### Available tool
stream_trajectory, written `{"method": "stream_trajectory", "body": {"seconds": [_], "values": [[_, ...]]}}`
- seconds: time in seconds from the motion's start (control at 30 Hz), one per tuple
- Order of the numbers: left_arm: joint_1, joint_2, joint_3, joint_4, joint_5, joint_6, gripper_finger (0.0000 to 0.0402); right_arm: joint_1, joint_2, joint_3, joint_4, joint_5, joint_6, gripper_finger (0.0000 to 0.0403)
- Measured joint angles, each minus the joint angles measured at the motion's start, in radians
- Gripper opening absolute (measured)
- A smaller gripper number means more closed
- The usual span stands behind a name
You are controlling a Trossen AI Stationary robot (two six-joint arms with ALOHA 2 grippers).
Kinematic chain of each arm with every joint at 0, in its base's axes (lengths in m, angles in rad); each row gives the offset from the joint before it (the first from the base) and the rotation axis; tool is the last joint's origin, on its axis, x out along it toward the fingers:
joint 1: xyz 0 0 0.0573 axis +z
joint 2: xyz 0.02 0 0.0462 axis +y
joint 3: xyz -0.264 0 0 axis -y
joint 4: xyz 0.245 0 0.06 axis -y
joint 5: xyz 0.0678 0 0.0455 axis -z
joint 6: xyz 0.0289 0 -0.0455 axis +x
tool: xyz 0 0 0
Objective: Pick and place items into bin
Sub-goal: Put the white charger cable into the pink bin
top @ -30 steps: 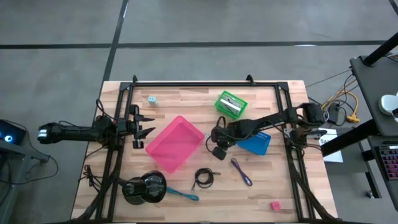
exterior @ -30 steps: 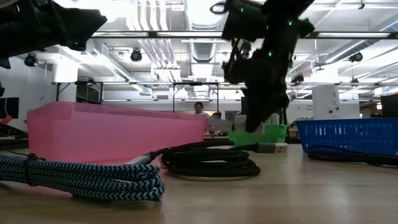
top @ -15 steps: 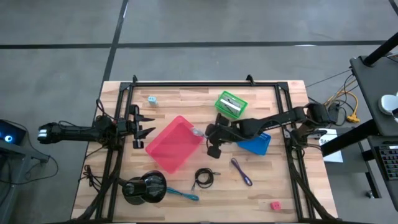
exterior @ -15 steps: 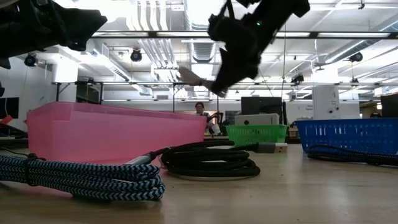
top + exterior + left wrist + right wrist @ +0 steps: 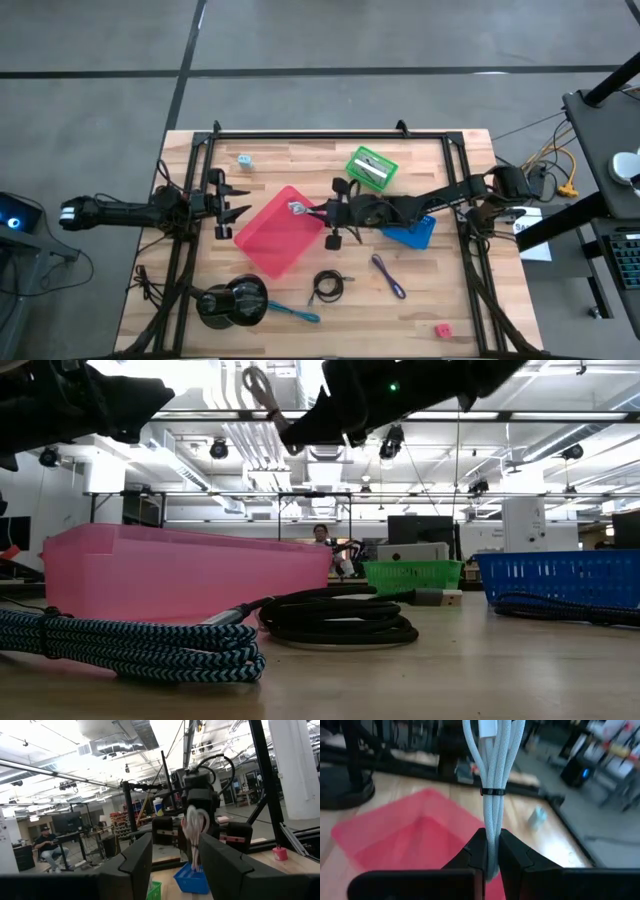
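High view: right gripper [image 5: 313, 211] clamps a whitish cord bundle [image 5: 297, 208] over the pink bin [image 5: 272, 238], having come up from low between the bin and the blue basket [image 5: 415, 231] at 3 o'clock. Left gripper [image 5: 238, 200], fingers parted and empty, waits at the bin's 9 o'clock. Black cord [image 5: 327, 286], purple cord [image 5: 388, 276], teal braided cord [image 5: 295, 313] lie toward 6 o'clock.
Low view: bin wall hides its interior.
Right wrist view: cord [image 5: 492, 770] pinched between fingers [image 5: 475, 852].

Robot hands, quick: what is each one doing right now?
Left tool: open, holding nothing, waiting at the table's left edge.
Right tool: shut on the whitish cord, up over the pink bin.
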Motion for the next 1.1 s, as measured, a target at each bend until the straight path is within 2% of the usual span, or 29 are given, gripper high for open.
{"method": "stream_trajectory", "body": {"seconds": [0.1,0.23,0.33,0.53,0.87,1.1], "values": [[0.000,0.003,0.000,-0.001,0.000,0.000,0.0145,-0.005,0.000,-0.061,0.165,-0.043,-0.059,0.0018],[0.000,0.003,0.000,0.000,0.000,-0.003,0.0145,-0.033,0.004,-0.139,0.366,-0.185,-0.084,0.0018],[0.000,0.001,0.000,0.000,0.000,-0.005,0.0145,-0.069,0.004,-0.184,0.450,-0.286,-0.084,0.0018],[0.000,0.006,0.000,-0.001,0.000,-0.008,0.0145,-0.146,0.004,-0.236,0.460,-0.442,-0.061,0.0018],[0.000,0.082,0.006,0.079,0.000,0.042,0.0145,-0.207,0.005,-0.249,0.457,-0.485,-0.090,0.0018],[0.000,0.214,0.093,0.133,0.001,0.019,0.0145,-0.230,0.005,-0.243,0.458,-0.547,-0.108,0.0018]]}}
